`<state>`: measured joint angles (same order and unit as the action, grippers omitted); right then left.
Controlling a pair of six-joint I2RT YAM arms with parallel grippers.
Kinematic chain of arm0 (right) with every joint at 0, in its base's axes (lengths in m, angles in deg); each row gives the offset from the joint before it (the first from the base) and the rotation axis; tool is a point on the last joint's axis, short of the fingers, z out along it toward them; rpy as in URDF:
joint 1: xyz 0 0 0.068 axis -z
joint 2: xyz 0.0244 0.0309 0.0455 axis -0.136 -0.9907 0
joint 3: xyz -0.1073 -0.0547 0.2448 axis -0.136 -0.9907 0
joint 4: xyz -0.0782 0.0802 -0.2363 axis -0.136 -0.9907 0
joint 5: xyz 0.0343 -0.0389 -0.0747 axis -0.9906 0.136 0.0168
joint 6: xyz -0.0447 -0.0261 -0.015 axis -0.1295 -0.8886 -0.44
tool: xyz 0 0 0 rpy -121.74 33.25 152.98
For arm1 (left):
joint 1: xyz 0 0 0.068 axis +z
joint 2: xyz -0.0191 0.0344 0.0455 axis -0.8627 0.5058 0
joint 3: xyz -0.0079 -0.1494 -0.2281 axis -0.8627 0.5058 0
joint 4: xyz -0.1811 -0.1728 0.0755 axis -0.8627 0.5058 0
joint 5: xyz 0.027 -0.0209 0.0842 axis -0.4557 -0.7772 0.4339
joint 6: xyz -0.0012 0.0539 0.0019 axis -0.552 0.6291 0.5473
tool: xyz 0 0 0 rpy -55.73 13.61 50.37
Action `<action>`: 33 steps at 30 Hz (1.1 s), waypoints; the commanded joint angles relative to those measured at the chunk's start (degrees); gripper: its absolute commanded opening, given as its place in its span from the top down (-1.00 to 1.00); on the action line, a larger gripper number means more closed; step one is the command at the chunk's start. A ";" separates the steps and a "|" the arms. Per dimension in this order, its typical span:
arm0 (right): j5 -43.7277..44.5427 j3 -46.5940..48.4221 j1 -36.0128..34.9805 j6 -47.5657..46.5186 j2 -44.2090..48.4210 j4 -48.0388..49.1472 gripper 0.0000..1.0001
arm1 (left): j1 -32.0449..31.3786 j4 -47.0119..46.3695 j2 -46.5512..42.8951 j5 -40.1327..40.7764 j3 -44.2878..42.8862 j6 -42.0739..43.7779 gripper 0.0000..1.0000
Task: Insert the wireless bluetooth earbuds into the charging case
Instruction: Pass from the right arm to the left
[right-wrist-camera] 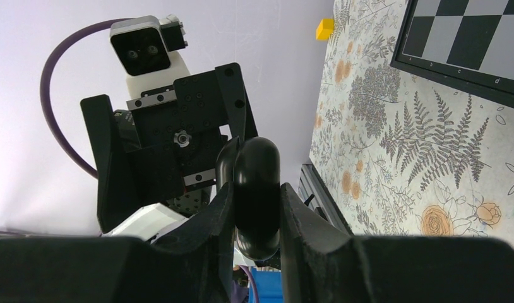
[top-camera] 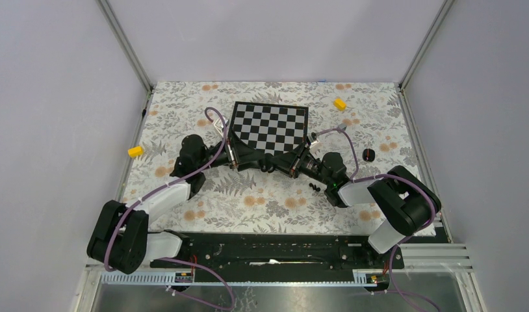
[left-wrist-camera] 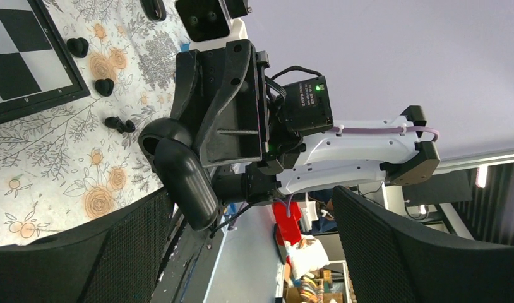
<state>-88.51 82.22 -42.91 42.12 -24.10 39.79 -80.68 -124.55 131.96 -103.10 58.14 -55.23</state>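
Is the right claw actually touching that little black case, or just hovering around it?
Touching. The right wrist view shows the jaws of the right gripper pinching the charging case, one pressed against each side, with no gap showing.

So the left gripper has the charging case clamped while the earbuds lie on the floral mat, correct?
Not quite: the right gripper has the charging case clamped, as the right wrist view shows. The left gripper is open and holds nothing. The earbuds do lie on the floral mat.
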 commanded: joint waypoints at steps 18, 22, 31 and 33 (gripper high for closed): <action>0.89 -0.05 0.33 -0.71 0.42 2.03 1.00 | 0.23 11.74 -3.00 1.32 -4.84 10.23 -0.91; 0.69 0.58 0.29 -1.19 1.48 -1.60 1.00 | 0.31 15.92 -3.80 2.39 -6.05 13.26 -0.91; -3.58 8.31 2.93 -1.79 6.30 -30.94 1.00 | -0.01 33.11 -10.26 11.59 -9.76 32.71 -0.93; -7.37 9.89 5.06 -0.06 5.98 -34.58 1.00 | -0.81 36.67 -12.64 14.51 -9.76 40.35 -0.94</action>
<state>-90.04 87.16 -41.38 40.81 -19.88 17.46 -80.70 -95.96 124.14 -95.75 50.92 -30.99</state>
